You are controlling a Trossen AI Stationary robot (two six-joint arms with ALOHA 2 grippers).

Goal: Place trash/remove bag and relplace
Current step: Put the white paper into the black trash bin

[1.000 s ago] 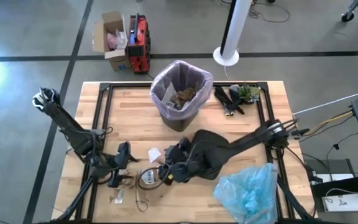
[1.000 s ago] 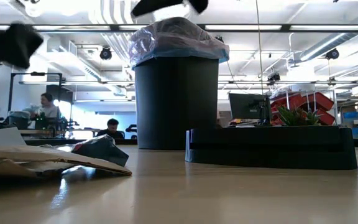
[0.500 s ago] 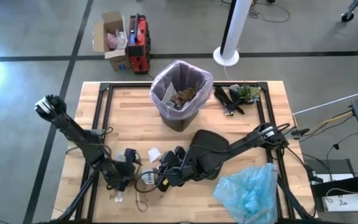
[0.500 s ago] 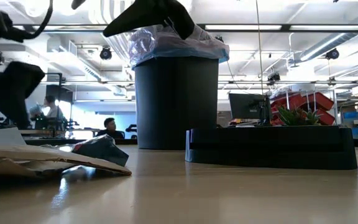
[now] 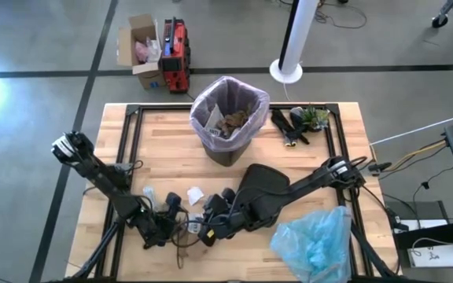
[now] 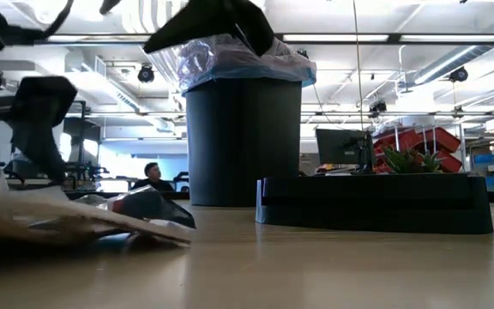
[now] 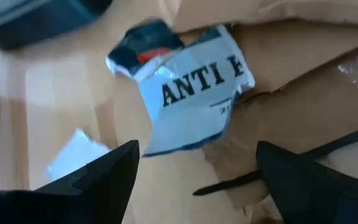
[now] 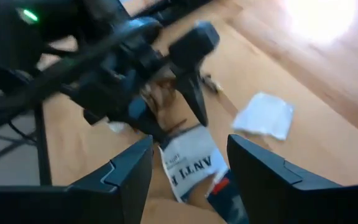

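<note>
The trash (image 5: 184, 228), crumpled brown paper with a white printed wrapper (image 7: 194, 93), lies near the table's front edge. My left gripper (image 5: 166, 222) is open, low at the heap's left side, its fingers on either side of the wrapper. My right gripper (image 5: 208, 226) is open just right of the heap, slanting down toward the wrapper (image 8: 188, 165). The black bin (image 5: 226, 126) stands at the far middle on its base, lined with the pale pink bag (image 5: 252, 101) and holding paper. The light blue bag (image 5: 314, 242) lies at the front right. My left gripper stands down at the brown paper (image 7: 303, 106) with open fingers (image 6: 37, 120). Whether they touch the paper, I cannot tell.
A white scrap (image 5: 195, 195) lies between the heap and the bin. A black-and-green clump (image 5: 297, 122) sits at the far right. A black frame (image 5: 128, 141) runs round the work area. People sit in the room beyond (image 6: 153, 176).
My left gripper has come down and toward the table's right, rolling as it went, and now stands at the trash heap. My right gripper has sunk a little toward the heap from the right. In the low view the brown paper has shifted.
</note>
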